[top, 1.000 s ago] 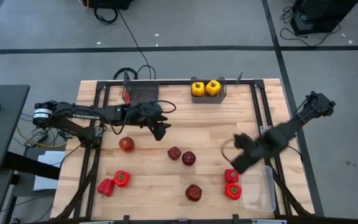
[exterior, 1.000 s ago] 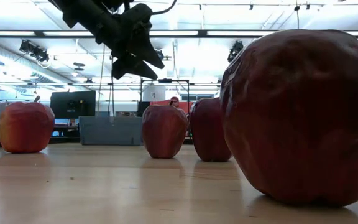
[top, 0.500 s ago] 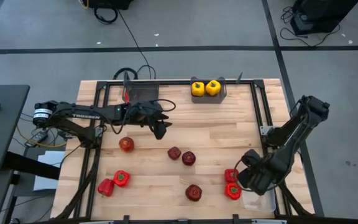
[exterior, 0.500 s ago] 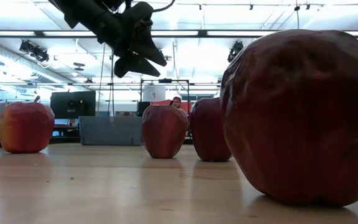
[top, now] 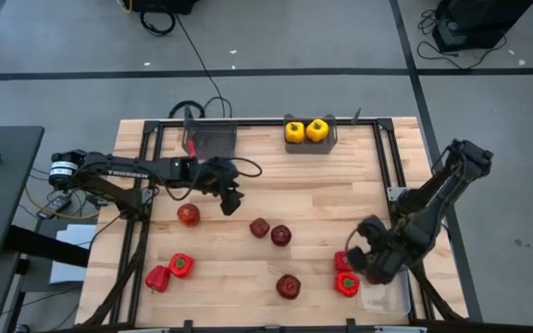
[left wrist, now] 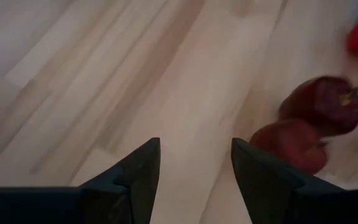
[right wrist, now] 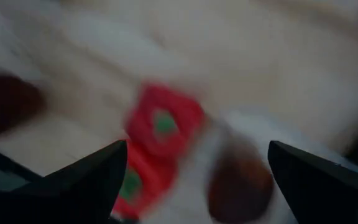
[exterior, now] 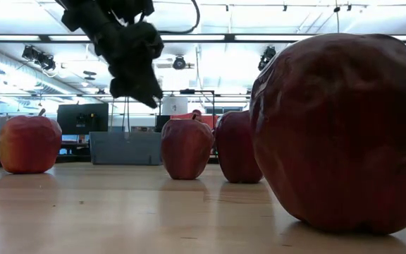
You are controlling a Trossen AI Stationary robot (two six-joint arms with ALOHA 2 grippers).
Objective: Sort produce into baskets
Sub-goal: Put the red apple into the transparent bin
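My left gripper [top: 232, 200] is half open and empty above the table's middle, slanting down; it also shows in the low view [exterior: 138, 90] and in its wrist view [left wrist: 194, 169], with two dark red apples [left wrist: 303, 124] ahead of it. My right gripper [top: 359, 259] is open and empty, above two red peppers [top: 345, 273] beside the clear tray [top: 391, 294]. In its wrist view [right wrist: 197, 180] the peppers [right wrist: 163, 121] lie below, and a dark red round thing [right wrist: 238, 186] lies on the pale tray, blurred. Two yellow peppers [top: 305, 131] sit in a far bin.
Apples lie at the left [top: 189, 215], middle [top: 270, 231] and near edge [top: 289, 286]. Two red peppers [top: 170, 271] lie near left. A dark grey bin [top: 213, 139] stands at the far edge, something red at its left end. A dark frame runs along the table's sides.
My left gripper has shifted slightly toward the near left and tipped to a steeper downward slant. My right gripper has swung from the table's right middle toward the near edge over the tray, then back a little toward the red peppers.
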